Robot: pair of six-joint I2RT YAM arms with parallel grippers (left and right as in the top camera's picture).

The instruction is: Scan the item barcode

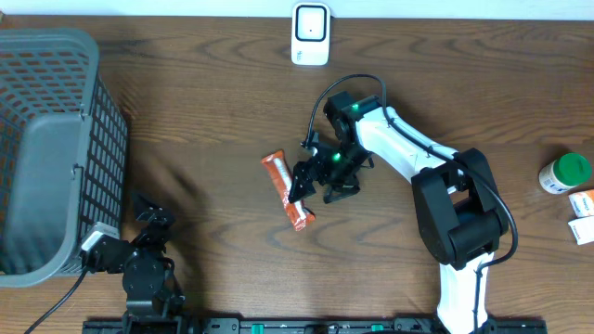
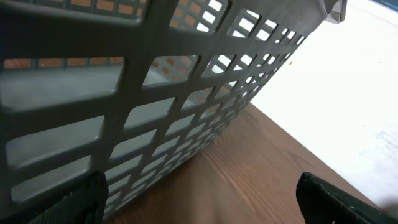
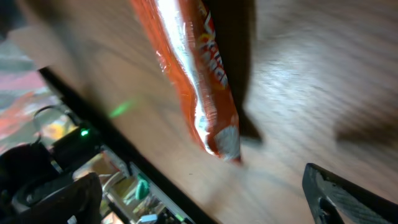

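Note:
The item, an orange snack packet (image 1: 286, 190), lies on the wooden table near the middle. In the right wrist view the orange packet (image 3: 193, 68) sits ahead of the fingertips and apart from them. My right gripper (image 1: 314, 176) hovers at the packet's right side; this same right gripper (image 3: 205, 205) is open, with only bare wood between its fingers. A white scanner (image 1: 310, 34) stands at the table's far edge. My left gripper (image 1: 148, 221) rests at the lower left beside the basket; the left gripper (image 2: 208, 205) is open and holds nothing.
A grey mesh basket (image 1: 51, 158) fills the left side, and its wall (image 2: 155, 93) is close in front of the left wrist. A green-lidded bottle (image 1: 566, 173) and small boxes (image 1: 583, 215) sit at the right edge.

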